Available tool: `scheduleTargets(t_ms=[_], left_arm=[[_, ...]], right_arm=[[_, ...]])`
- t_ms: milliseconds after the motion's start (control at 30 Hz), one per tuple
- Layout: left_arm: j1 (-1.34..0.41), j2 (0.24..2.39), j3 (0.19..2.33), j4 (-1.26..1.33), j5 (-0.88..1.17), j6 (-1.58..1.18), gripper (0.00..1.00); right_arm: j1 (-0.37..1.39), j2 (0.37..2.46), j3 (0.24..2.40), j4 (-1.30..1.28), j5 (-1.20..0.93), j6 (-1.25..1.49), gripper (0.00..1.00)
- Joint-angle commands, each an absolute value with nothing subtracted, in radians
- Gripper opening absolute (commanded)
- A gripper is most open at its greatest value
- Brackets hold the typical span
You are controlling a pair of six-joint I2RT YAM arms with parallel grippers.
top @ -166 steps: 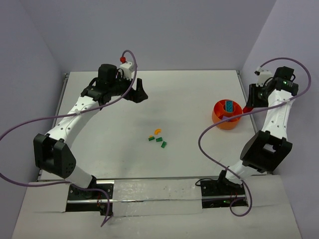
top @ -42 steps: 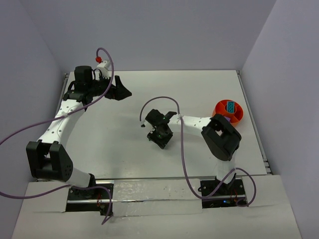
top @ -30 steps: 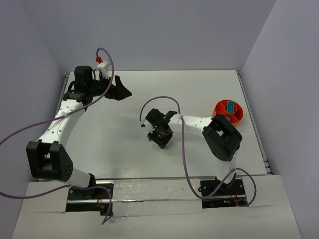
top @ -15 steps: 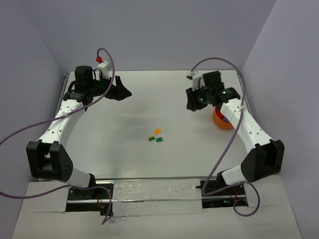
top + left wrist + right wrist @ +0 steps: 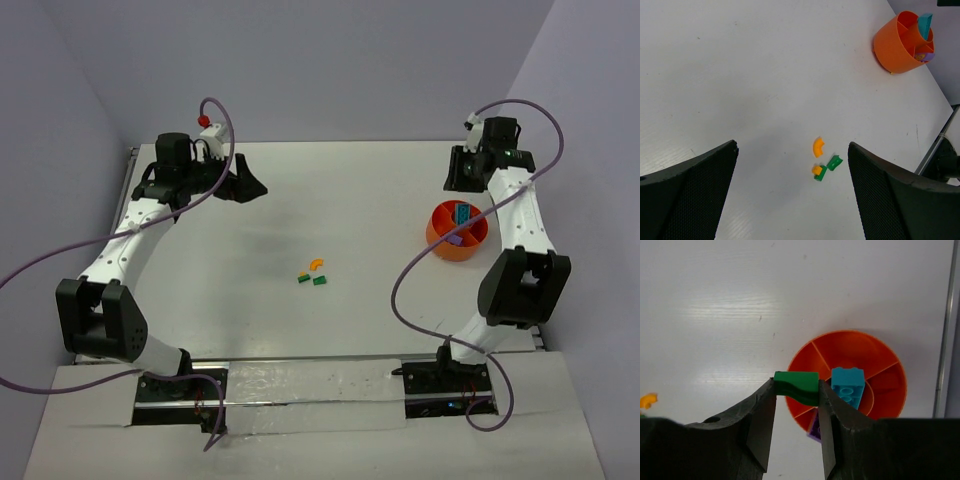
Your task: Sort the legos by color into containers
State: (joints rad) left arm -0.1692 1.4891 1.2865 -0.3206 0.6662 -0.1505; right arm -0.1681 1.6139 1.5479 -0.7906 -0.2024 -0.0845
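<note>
A green brick (image 5: 797,380) is gripped between the jaws of the right gripper (image 5: 797,386), which are drawn in narrowly against its two sides. In the top view the right gripper (image 5: 460,176) is seen raised off the tabletop (image 5: 360,200), just past the far side of the orange bowl (image 5: 440,240). In the right wrist view the held brick is lined up with the rim of the orange bowl (image 5: 850,333), apart from it and above it.

The bowl is split by inner dividers. A teal brick (image 5: 847,385) is lodged in one compartment, next to the bowl's centre, and a purple brick (image 5: 815,430) can be made out in a neighbouring compartment, largely hidden behind a jaw. The same teal brick (image 5: 925,24) is seen standing up past the rim in the left wrist view.

Three loose pieces are left on the tabletop, well apart from the bowl, toward the middle of the tabletop. An orange curved piece (image 5: 818,146) lies nearest the bowl of the three. Just beyond it, away from the bowl, two small green bricks (image 5: 834,162) lie close together; a small orange bit (image 5: 816,170) is touching one of them.

The left gripper (image 5: 246,186) is held far from the bowl, across the tabletop. Its jaws are spread wide and nothing is held between them.
</note>
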Motion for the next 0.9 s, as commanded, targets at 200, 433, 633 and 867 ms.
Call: scheduleTargets(t_ms=[200, 433, 633, 867], left_arm=[[-0.173, 1.485, 1.302, -0.277, 0.658, -0.145, 0.96], [-0.173, 1.494, 1.301, -0.274, 0.660, -0.148, 0.96], [-0.173, 1.501, 1.307, -0.268, 0.670, -0.155, 0.96], [-0.173, 1.494, 1.311, -0.278, 0.667, -0.149, 0.97]], right_arm=[[-0.189, 1.803, 1.776, -0.845, -0.101, -0.081, 0.24], [-0.190, 1.842, 1.786, -0.881, -0.044, -0.117, 0.25], [-0.190, 1.864, 1.786, -0.884, -0.021, -0.147, 0.26], [-0.190, 1.905, 1.798, -0.908, -0.020, -0.181, 0.26]])
